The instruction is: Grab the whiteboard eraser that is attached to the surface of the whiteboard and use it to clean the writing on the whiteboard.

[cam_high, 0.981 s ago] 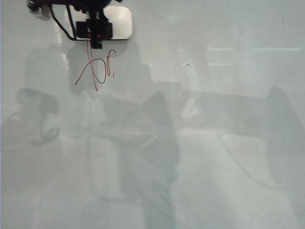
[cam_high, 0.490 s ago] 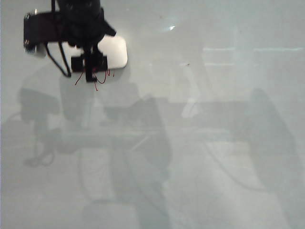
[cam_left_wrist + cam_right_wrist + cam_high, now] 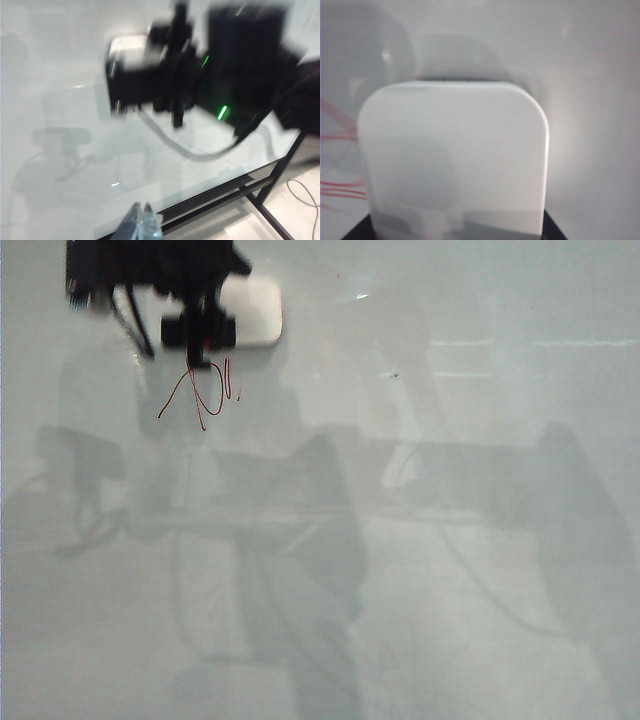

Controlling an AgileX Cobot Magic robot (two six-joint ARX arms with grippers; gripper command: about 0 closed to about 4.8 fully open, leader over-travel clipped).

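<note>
Now you see the right gripper (image 3: 200, 335) at the far left part of the large glossy grey-white whiteboard (image 3: 420, 570), its fingers clamped on the smooth white rounded-rectangle plastic eraser (image 3: 455, 160), which lies flat on that board. Just beside the eraser on its near side run thin red marker scribbles (image 3: 205, 390). Your left gripper (image 3: 140, 225) hangs off the whiteboard's edge, fingers pressed together, well apart from the eraser.

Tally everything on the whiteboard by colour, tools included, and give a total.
White: 1, the whiteboard eraser
Red: 1, the writing
Black: 1, the right tool gripping the eraser
Clear: 1, the left tool, off the whiteboard
Total: 4
</note>
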